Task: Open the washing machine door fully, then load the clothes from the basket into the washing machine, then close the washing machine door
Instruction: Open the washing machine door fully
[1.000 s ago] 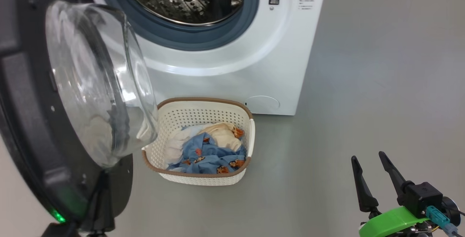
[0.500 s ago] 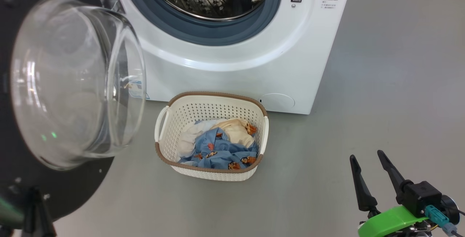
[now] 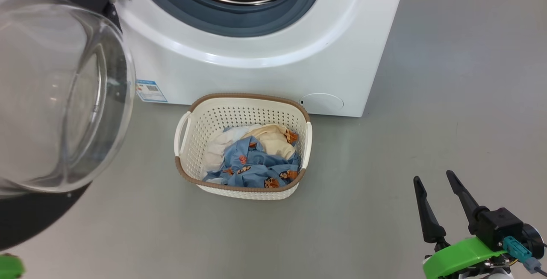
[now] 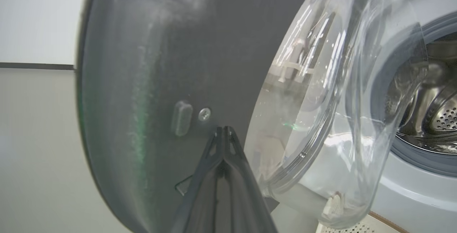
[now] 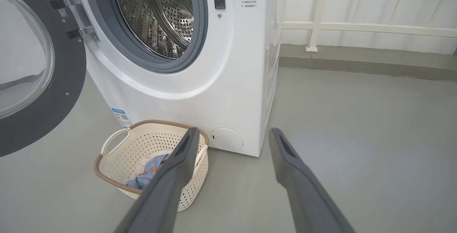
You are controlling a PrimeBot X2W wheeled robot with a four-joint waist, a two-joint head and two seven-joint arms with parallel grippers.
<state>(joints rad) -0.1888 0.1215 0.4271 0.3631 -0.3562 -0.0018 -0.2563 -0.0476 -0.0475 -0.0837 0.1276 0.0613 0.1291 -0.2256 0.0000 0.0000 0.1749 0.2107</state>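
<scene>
As it stands open, door (image 3: 55, 91), glossy black rim, bulging clear glass

Drum mouth (image 3: 239, 18): open, nothing across it.
Left: washing machine door (image 3: 55, 91) juts out beside basket (image 3: 239, 187).
Right: floor (image 3: 427, 99) seemingly bare.

Bright, even light is falling on the grey floor (image 3: 427, 78), leaving only soft shadows beside the basket (image 3: 239, 114). Highlights are glinting across the glass of the washing machine door (image 4: 321, 83), whose dark rim is blurring near the left wrist camera.
</scene>
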